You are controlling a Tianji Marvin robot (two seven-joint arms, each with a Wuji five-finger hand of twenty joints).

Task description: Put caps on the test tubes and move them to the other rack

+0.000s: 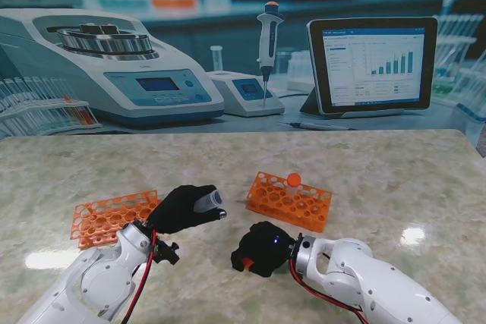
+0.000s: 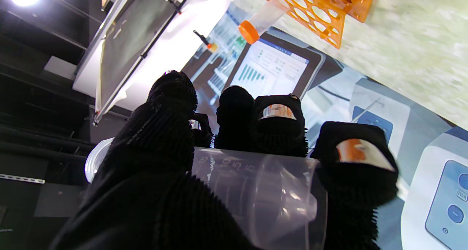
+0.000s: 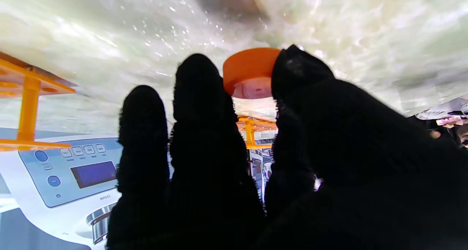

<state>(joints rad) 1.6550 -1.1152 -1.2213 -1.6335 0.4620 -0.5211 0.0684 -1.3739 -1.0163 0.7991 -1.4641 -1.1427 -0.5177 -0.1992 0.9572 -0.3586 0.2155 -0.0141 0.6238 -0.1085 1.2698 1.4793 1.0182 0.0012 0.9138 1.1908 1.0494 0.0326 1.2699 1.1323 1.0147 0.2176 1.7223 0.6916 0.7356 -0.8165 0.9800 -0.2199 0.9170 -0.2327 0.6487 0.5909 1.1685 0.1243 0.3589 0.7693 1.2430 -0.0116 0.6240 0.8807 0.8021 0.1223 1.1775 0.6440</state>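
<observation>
Left robot hand (image 1: 182, 208) w/ clear tube (image 1: 208, 199); right robot hand (image 1: 262, 249) w/ round orange cap (image 3: 248, 72).

We see a marble-patterned table top (image 1: 395, 165) and, behind it, what seems to be a printed lab backdrop. On it stand a centrifuge (image 1: 106, 66) at the left, a small white device (image 1: 244, 92) with 1 pipette (image 1: 267, 39) upright above it, and a tablet (image 1: 372, 62) showing a bar chart at the right.
</observation>
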